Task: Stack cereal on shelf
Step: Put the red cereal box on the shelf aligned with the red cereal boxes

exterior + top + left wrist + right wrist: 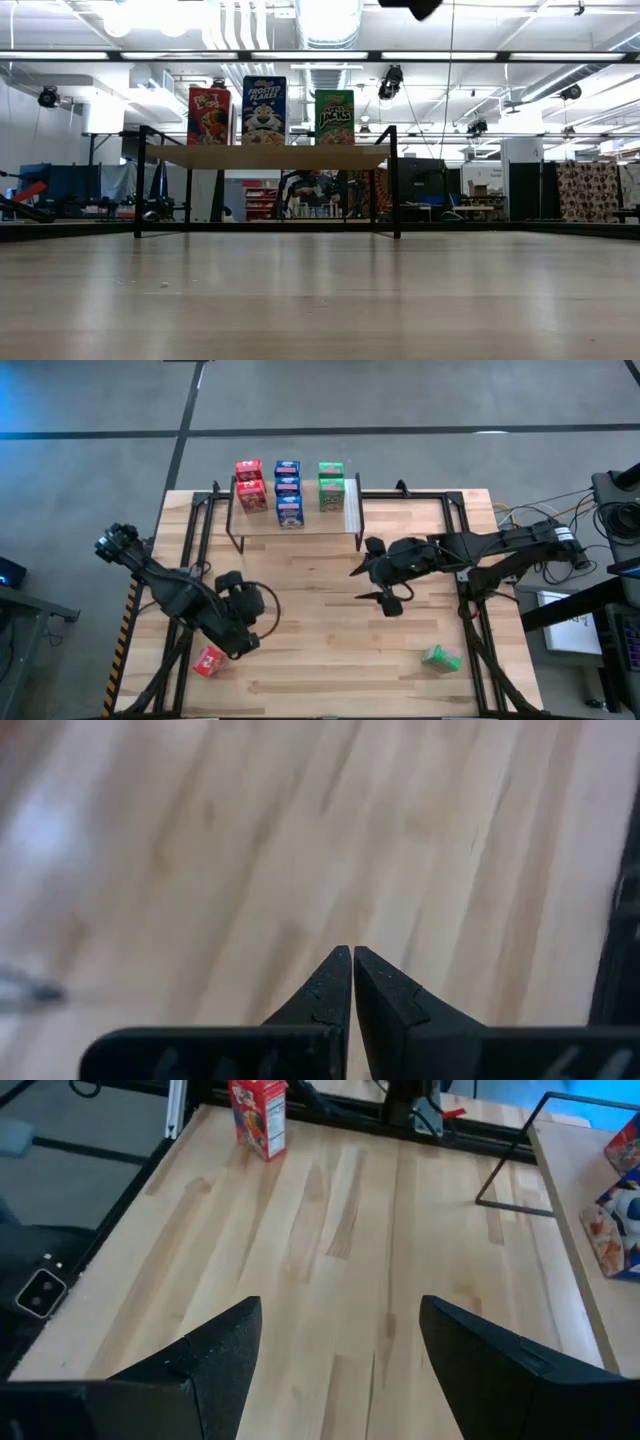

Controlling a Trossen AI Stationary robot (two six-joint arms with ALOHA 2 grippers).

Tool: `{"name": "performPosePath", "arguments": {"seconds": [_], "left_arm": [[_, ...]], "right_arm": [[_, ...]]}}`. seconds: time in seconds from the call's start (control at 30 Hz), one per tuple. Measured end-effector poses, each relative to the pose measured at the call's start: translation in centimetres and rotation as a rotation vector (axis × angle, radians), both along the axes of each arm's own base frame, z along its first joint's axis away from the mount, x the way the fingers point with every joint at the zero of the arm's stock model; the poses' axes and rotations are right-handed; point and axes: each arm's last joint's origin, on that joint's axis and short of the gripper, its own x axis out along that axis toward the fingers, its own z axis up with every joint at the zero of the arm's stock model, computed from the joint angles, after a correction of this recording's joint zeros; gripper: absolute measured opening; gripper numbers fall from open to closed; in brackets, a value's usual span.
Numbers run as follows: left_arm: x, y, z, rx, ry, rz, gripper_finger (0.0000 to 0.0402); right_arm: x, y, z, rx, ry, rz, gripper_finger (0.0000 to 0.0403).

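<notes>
While stocked, shelf [300, 525] with cereal [287, 493]

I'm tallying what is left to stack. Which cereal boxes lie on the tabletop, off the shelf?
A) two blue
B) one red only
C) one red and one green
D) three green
C: a red box lies near the left gripper, and a green box lies on the table's right side, both off the shelf.

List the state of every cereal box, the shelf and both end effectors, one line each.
Red stack: two boxes, on the shelf.
Blue stack: three boxes, on the shelf.
Green stack: two boxes, on the shelf.
Loose red box: on the table.
Loose green box: on the table.
Shelf: upright.
Left end effector: shut, empty.
Right end effector: open, empty.
</notes>
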Motion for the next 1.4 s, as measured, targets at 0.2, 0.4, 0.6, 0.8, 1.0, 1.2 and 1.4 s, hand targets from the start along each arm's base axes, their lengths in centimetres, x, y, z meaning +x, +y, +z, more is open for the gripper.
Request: {"name": "performPosePath", "arguments": {"seconds": [0.2,0.4,0.6,0.8,1.0,1.2,1.4], "left_arm": [[0.1,-2.0,-2.0,-0.159,0.201,0.065,0.0000],[-0.8,-3.9,-2.8,-0.318,0.291,0.203,0.0012],[-3.4,-5.9,-2.9,-0.395,0.349,0.416,0.0071],[-5.8,-7.5,-3.6,-0.378,0.372,0.618,0.0157],[-6.2,-8.9,-4.8,-0.348,0.419,0.635,0.0211],[-6.0,-9.6,-6.1,-0.294,0.501,0.659,0.0214],[-6.2,-9.3,-7.3,-0.247,0.523,0.677,0.0204]], "right_arm": [[-1.5,-0.2,-2.5,-0.015,-0.132,0.021,0.0260],[-3.2,-0.4,-3.5,-0.033,-0.297,0.037,0.0260],[-4.3,-0.6,-3.6,-0.047,-0.397,0.044,0.0260],[-4.4,-0.6,-3.5,-0.050,-0.402,0.046,0.0260],[-4.2,-0.6,-3.4,-0.063,-0.421,0.051,0.0260],[-4.2,-0.6,-3.5,-0.073,-0.420,0.055,0.0260],[-4.2,-0.6,-3.5,-0.085,-0.421,0.060,0.0260]]}}
